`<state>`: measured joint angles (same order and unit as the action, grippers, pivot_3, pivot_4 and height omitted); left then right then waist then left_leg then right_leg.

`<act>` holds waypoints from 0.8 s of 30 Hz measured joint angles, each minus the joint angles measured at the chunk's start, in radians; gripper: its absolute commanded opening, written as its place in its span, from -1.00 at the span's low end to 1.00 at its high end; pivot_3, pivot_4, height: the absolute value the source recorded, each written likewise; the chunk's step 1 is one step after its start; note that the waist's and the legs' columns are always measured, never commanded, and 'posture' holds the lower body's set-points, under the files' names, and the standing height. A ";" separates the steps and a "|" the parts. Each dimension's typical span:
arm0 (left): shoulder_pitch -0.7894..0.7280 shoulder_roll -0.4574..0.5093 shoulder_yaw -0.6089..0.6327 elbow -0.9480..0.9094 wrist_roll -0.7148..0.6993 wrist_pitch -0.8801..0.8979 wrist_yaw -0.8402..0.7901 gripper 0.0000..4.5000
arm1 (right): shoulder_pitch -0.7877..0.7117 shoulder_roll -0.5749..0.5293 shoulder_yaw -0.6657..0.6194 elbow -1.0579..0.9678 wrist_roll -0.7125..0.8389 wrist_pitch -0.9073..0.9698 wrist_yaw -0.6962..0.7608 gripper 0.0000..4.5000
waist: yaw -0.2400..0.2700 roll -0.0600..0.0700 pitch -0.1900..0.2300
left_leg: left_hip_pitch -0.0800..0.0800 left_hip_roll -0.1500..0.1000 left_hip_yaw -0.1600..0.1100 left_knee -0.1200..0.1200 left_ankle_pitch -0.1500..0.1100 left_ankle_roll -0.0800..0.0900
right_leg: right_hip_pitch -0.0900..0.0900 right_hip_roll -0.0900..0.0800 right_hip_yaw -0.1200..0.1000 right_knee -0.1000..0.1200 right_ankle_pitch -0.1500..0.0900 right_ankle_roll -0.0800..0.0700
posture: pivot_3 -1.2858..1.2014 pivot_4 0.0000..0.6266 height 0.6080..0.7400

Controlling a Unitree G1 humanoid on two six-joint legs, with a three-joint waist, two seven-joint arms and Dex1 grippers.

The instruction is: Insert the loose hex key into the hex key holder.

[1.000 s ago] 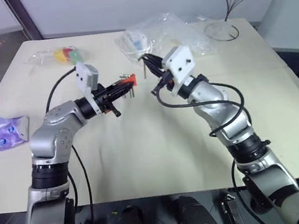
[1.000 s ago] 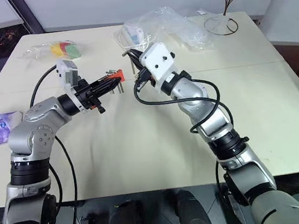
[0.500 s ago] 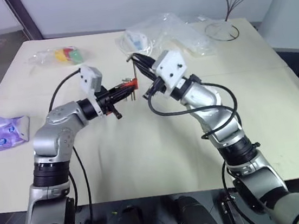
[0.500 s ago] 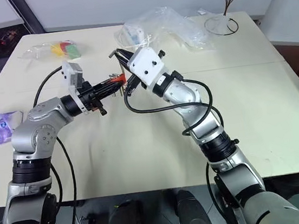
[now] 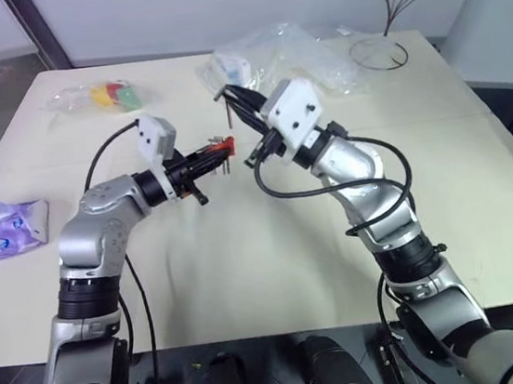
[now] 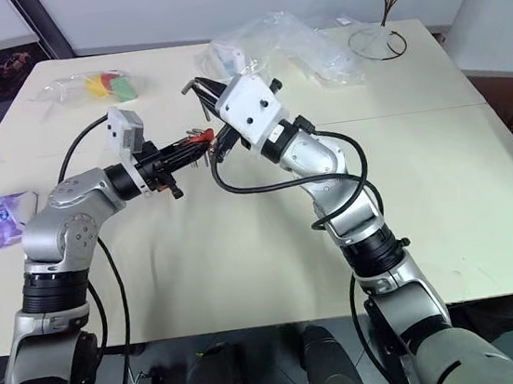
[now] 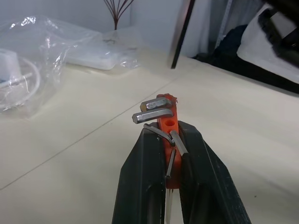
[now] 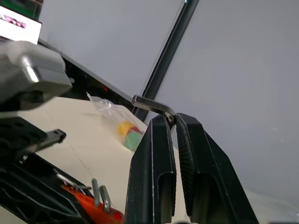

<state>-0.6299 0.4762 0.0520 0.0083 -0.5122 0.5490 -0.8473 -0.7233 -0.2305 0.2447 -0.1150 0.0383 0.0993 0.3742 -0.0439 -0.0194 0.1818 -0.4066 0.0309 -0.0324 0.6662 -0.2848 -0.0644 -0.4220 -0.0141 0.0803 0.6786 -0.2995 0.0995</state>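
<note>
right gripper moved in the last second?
Yes. The right gripper, shut on the loose hex key, shifted toward the robot's left, closer to the hex key holder.

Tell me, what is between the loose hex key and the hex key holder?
Nothing: in the left eye view, only open air separates the loose hex key from the hex key holder.

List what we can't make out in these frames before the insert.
- Hex key: right wrist view shows its bent end; the right gripper fingers hide the rest.
- Holder: left wrist view, lower part hidden between the left gripper fingers; which slots are free cannot be told.
- Gap between key and holder: head views, too small to judge closely.
- Bagged items: too small to identify.
</note>
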 measured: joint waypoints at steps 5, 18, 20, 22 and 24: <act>-0.001 -0.005 0.000 0.001 0.001 -0.009 0.000 -1.00 | 0.001 0.015 0.000 0.000 -0.004 0.009 0.008 -0.98 | 0.000 0.000 0.000 | 0.000 0.000 0.000 0.001 0.000 0.000 | -0.001 0.000 0.000 0.002 0.000 0.000 | 0.03 -0.52 1.00; -0.001 -0.006 0.000 -0.007 -0.001 -0.008 0.001 -1.00 | 0.027 0.018 0.000 0.000 -0.019 0.012 0.025 -0.98 | 0.000 0.000 0.000 | 0.000 0.000 0.000 0.001 0.000 -0.001 | -0.001 0.000 0.000 0.003 0.000 0.000 | 0.03 -0.52 1.00; -0.001 -0.006 0.000 -0.008 -0.001 -0.005 0.002 -1.00 | 0.029 0.019 0.000 0.000 -0.020 0.011 0.025 -0.98 | 0.000 0.000 0.000 | 0.000 0.000 0.000 0.001 0.000 -0.001 | -0.001 0.000 0.000 0.003 0.000 0.000 | 0.03 -0.52 1.00; -0.001 -0.006 0.000 -0.010 -0.001 -0.005 0.003 -1.00 | 0.029 0.020 0.000 0.000 -0.023 0.009 0.025 -0.98 | 0.000 0.000 0.000 | 0.000 0.000 0.000 0.001 0.000 -0.001 | -0.001 0.000 0.000 0.003 0.000 0.000 | 0.03 -0.52 1.00; -0.001 -0.006 0.000 -0.011 -0.001 -0.003 0.004 -1.00 | 0.030 0.021 0.000 0.001 -0.024 0.003 0.025 -0.98 | 0.000 0.000 0.000 | 0.000 0.000 0.000 0.001 0.000 -0.001 | -0.001 0.000 0.000 0.003 0.000 0.000 | 0.03 -0.52 1.00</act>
<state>-0.6311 0.4707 0.0524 -0.0030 -0.5136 0.5462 -0.8437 -0.6932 -0.2098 0.2446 -0.1141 0.0143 0.1026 0.3994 -0.0441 -0.0194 0.1817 -0.4065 0.0308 -0.0324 0.6670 -0.2844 -0.0649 -0.4231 -0.0140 0.0804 0.6814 -0.2995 0.0994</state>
